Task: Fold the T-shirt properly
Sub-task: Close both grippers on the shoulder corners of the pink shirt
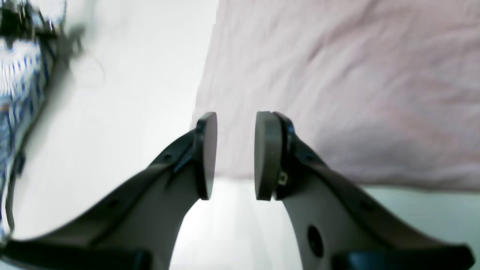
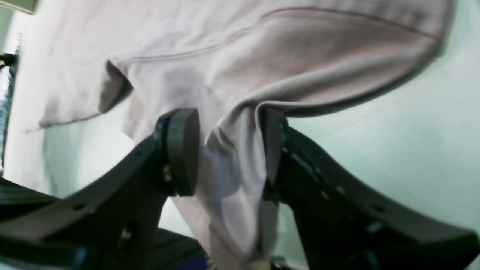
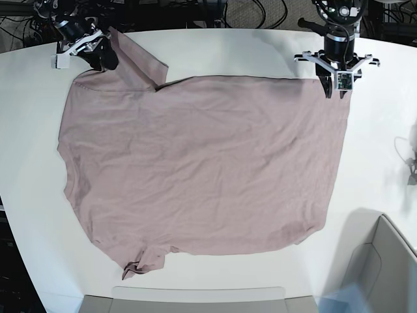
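The dusty-pink T-shirt [image 3: 195, 163] lies spread flat on the white table [image 3: 371, 150], one sleeve small and crumpled at the front edge. At the back left its other sleeve [image 3: 137, 59] stands raised beside my right gripper [image 3: 104, 62]. In the right wrist view, my right gripper [image 2: 228, 123] is open, with a hanging fold of the T-shirt [image 2: 232, 168] between the pads, touching the right one. My left gripper [image 3: 333, 91] hovers over the shirt's back right corner. Seen from the left wrist, my left gripper [image 1: 235, 127] is open and holds nothing, the T-shirt [image 1: 356, 75] edge just beyond it.
A grey bin [image 3: 384, 267] stands at the front right corner. A flat grey tray [image 3: 195, 297] sits along the front edge. Cables [image 3: 407, 156] lie at the table's right rim. A blue-and-white patterned thing [image 1: 18, 82] shows past the table's edge in the left wrist view.
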